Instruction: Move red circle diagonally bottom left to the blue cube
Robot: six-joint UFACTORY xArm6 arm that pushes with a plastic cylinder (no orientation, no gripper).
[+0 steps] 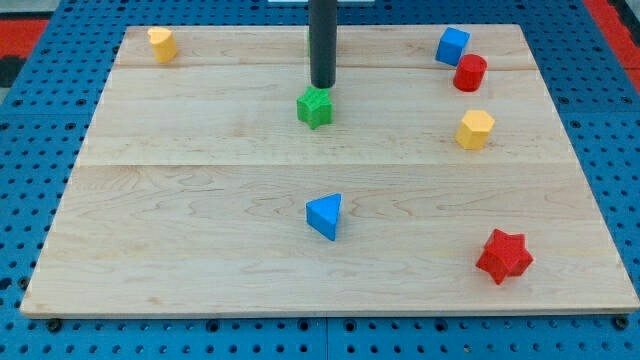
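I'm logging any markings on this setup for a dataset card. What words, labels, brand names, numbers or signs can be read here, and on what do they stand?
None: no readable text, number or sign shows anywhere.
Wooden board: plain grain only.
Blocks, such as the red circle, blue cube and green star: unmarked.
Rod above my tip: plain dark, unmarked.
Blue pegboard around the board: holes only.

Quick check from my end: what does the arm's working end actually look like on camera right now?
Only a straight, round rod shows, dark grey to nearly black, smooth and plain, with no markings, cables or sleeve visible. It enters from the view's top edge, so the arm above is out of frame. My tip is a flat, blunt end the same width as the rod, just above the green block.
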